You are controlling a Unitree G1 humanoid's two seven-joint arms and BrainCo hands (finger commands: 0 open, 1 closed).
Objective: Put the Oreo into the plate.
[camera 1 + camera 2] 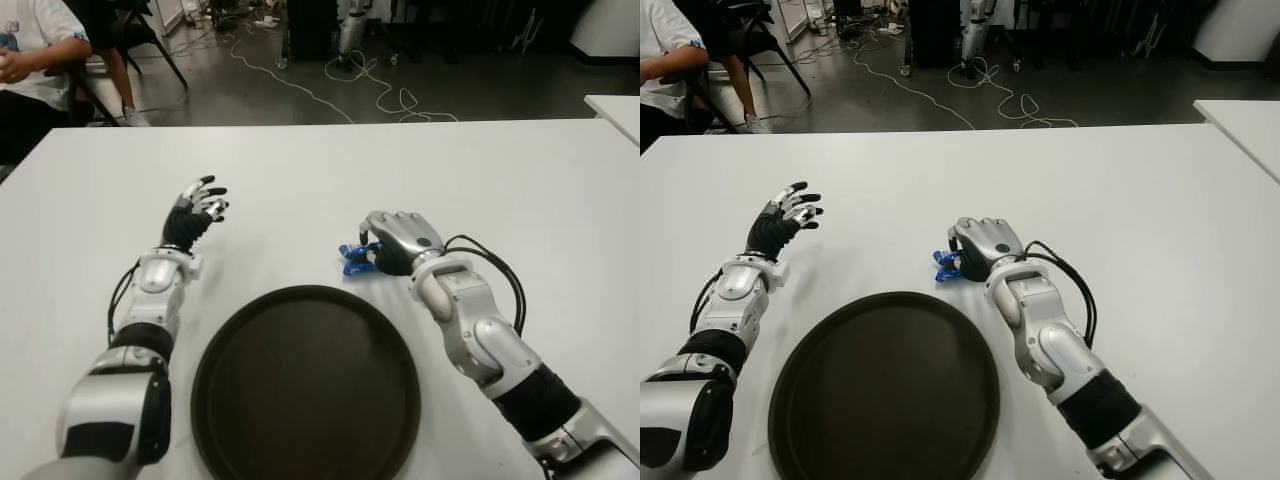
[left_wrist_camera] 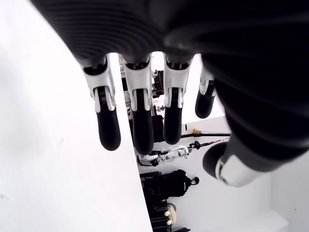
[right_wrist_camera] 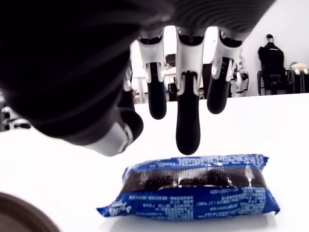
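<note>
Right hand over the Oreo pack, just behind the plate.

The dark round plate (image 1: 305,385) lies nearest on the white table (image 1: 520,180). Just behind its far rim, toward the right, lies the blue Oreo pack (image 3: 195,186) flat on the table. The right hand (image 1: 398,241) is above it with fingers (image 3: 187,123) hanging down, spread, not gripping it. Left of the plate, the left hand (image 1: 198,208) is raised, fingers open and holding nothing. Far behind the plate, a person (image 1: 30,60) sits.

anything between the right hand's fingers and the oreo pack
Nothing. In the right wrist view the right hand hangs open above the Oreo pack, with only a bare gap over the white table; no finger touches the wrapper.
</note>
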